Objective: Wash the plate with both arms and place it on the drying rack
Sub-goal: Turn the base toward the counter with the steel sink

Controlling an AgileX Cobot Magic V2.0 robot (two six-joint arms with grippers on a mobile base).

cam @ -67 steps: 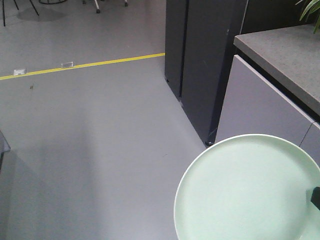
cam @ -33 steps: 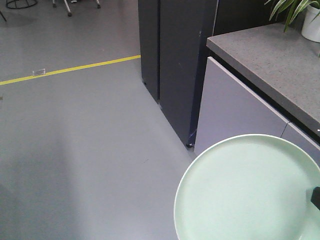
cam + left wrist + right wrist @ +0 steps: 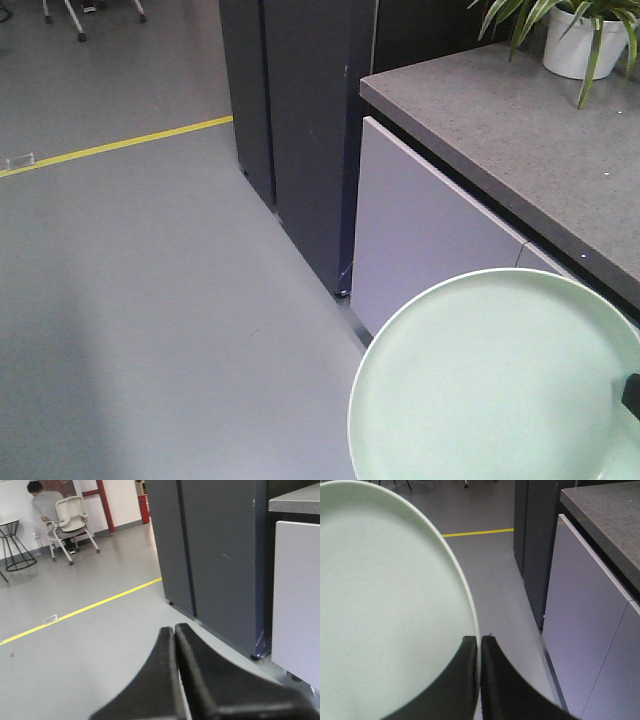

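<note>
The pale mint-green plate (image 3: 490,385) fills the lower right of the front view, held up above the grey floor. In the right wrist view the plate (image 3: 385,605) covers the left half, and my right gripper (image 3: 479,639) is shut on its rim, one finger on each face. Only a black sliver of that gripper (image 3: 632,393) shows at the front view's right edge. My left gripper (image 3: 174,629) is shut with nothing between its fingers, out over the floor. The drying rack is out of view.
A grey stone counter (image 3: 500,120) with pale drawer fronts (image 3: 430,235) runs along the right, with a potted plant (image 3: 575,40) on it. A tall dark cabinet (image 3: 300,120) stands beside it. A yellow floor line (image 3: 110,148) crosses the floor. A seated person (image 3: 45,505) is far off.
The surroundings slid left in the front view: cabinet and counter moved leftward and the potted plant came into sight. The plate and right gripper kept their place in the frame.
</note>
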